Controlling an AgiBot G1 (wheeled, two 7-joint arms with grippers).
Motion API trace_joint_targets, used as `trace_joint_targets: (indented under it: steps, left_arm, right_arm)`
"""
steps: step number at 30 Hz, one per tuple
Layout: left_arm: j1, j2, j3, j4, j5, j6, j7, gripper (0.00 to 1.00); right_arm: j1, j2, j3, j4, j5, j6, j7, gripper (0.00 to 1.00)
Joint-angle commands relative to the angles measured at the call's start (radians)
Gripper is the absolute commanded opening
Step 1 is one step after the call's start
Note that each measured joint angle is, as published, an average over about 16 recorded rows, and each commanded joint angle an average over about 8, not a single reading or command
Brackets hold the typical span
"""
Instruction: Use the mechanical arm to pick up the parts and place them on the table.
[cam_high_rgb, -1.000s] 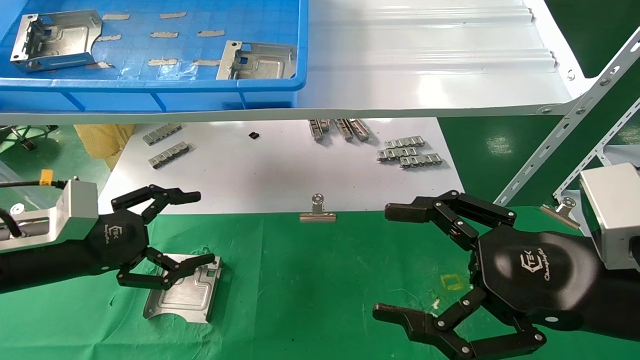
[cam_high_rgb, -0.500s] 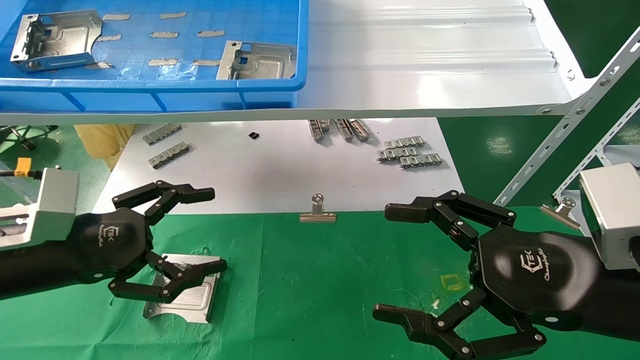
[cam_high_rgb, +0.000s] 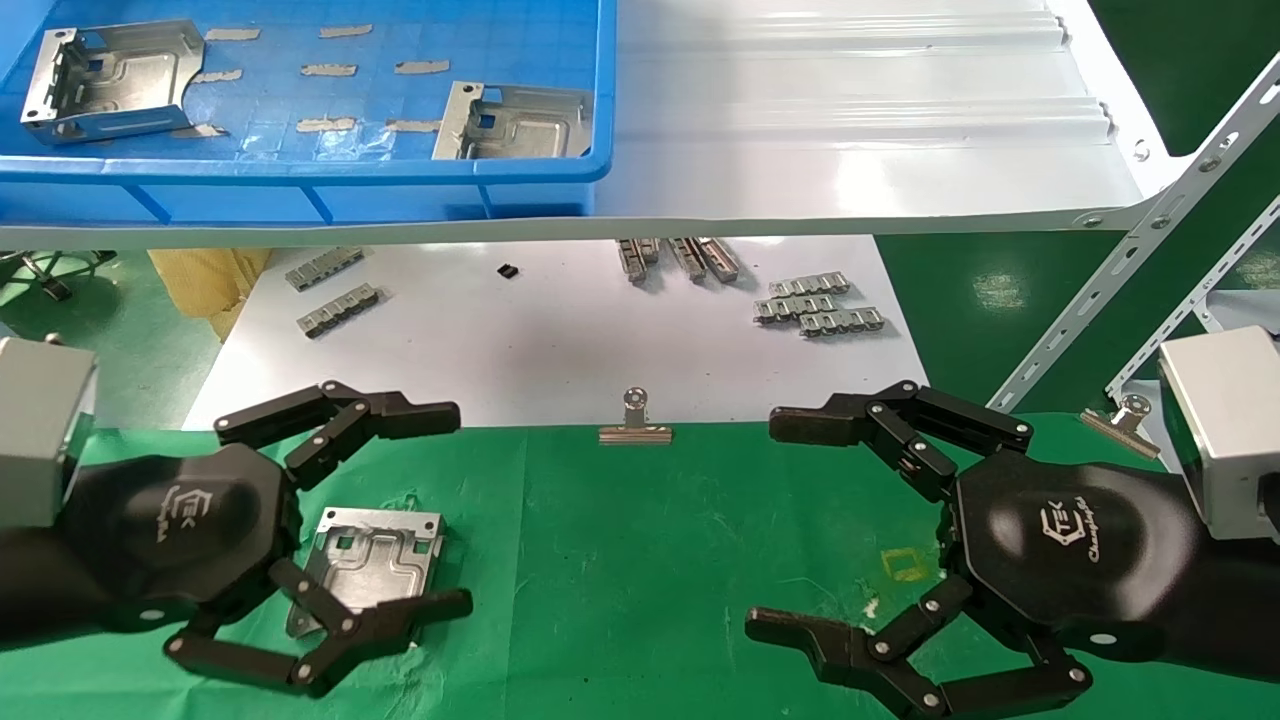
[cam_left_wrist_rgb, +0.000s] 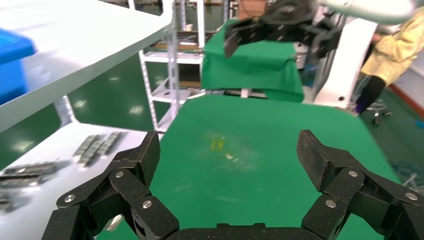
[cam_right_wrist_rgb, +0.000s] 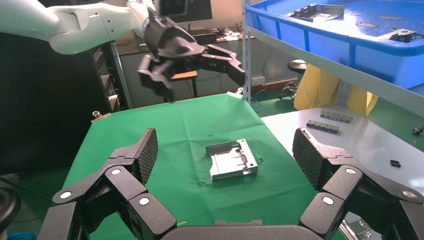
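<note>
- One bracket (cam_high_rgb: 375, 560) lies flat on the green counter (cam_high_rgb: 640, 560), in the lower left of the head frame; judging by that, one part has been delivered.
- Two more brackets (cam_high_rgb: 105, 75) (cam_high_rgb: 515, 122) sit in the blue bin (cam_high_rgb: 300, 185) on the white shelf (cam_high_rgb: 850, 130) at upper left, so fetching appears to remain.
- The left pincer (cam_high_rgb: 455, 510) hangs above the delivered bracket with fingers spread wide, holding nothing; the right wrist view shows it raised clear of the cloth, touching nothing.
- The right pincer (cam_high_rgb: 760, 525) sits at lower right of the head frame, also spread wide and empty, apparently idle.
</note>
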Motion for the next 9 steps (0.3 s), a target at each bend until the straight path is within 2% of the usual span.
trace_joint_targets:
  steps: [1, 9]
  left_arm:
    - [0.018, -0.008, -0.019, -0.045, -0.008, -0.004, -0.035, 1.0]
    - [0.06, -0.026, -0.063, -0.148, -0.027, -0.01, -0.109, 1.0]
  right_arm:
    - [0.0, 0.0, 0.0, 0.0, 0.0, 0.0, 0.0, 1.0]
    - [0.0, 0.0, 0.0, 0.0, 0.0, 0.0, 0.0, 1.0]
